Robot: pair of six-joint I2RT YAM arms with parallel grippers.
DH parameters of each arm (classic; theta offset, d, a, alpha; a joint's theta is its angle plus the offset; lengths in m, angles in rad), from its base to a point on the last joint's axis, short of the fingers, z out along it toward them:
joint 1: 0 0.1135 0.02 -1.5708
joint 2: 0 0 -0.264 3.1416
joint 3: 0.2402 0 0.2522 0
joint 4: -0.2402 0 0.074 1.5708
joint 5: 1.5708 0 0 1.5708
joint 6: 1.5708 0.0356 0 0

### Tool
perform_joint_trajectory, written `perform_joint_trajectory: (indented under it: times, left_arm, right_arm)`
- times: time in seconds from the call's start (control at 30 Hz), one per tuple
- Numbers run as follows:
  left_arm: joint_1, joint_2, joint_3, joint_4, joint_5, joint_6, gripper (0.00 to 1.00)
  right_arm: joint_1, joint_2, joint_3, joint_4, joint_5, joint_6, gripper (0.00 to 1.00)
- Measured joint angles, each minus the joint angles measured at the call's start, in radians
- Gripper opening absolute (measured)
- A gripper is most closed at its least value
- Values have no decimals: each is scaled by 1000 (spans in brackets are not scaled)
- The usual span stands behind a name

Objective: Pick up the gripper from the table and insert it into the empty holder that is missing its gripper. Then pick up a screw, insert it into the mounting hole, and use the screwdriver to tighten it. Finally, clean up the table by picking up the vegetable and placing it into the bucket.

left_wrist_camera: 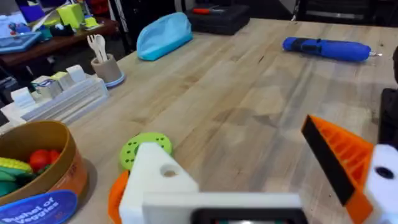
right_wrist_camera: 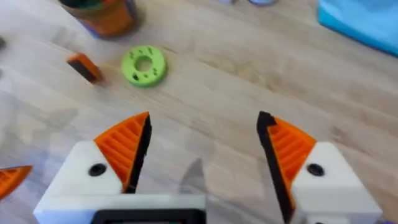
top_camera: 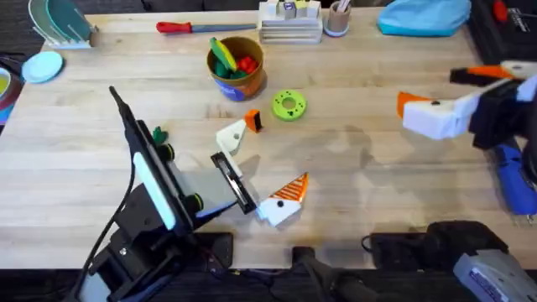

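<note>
Table's wood top (top_camera: pixel 361 184) has the gripper (top_camera: pixel 284 200) lying loose just beside the holder (top_camera: pixel 235 183), untouched, so drop your right gripper (right_wrist_camera: pixel 202 140), jaws apart and empty, onto it first.

Blue label on the bucket (left_wrist_camera: pixel 38 208) reading "Bushel of Veggies" in white letters, partly cut off, no other lettering legible on the surface (left_wrist_camera: pixel 249 93)

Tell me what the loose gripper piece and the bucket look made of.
The small orange wedge with a black face looks like matte moulded or printed plastic: flat colour, sharp edges. The round orange-brown bucket with a tan rim seems card or thin wood, with a printed label.
</note>
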Motion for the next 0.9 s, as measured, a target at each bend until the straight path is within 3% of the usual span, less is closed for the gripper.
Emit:
perform_joint_trajectory:
  times: [0.17, 0.3, 0.57, 0.9]
  left_arm:
    - [0, 0, 0, 0, 0, 0, 993]
    - [0, 0, 0, 0, 0, 0, 993]
    - [0, 0, 0, 0, 0, 0, 992]
    - [0, 0, 0, 0, 0, 0, 993]
  right_arm:
    - [19, 124, 1, 94, -142, 0, 991]
    - [118, 310, 4, 169, -233, 1, 991]
    - [405, 603, 22, 370, -242, 4, 991]
    - [564, 773, 30, 627, -245, 65, 991]
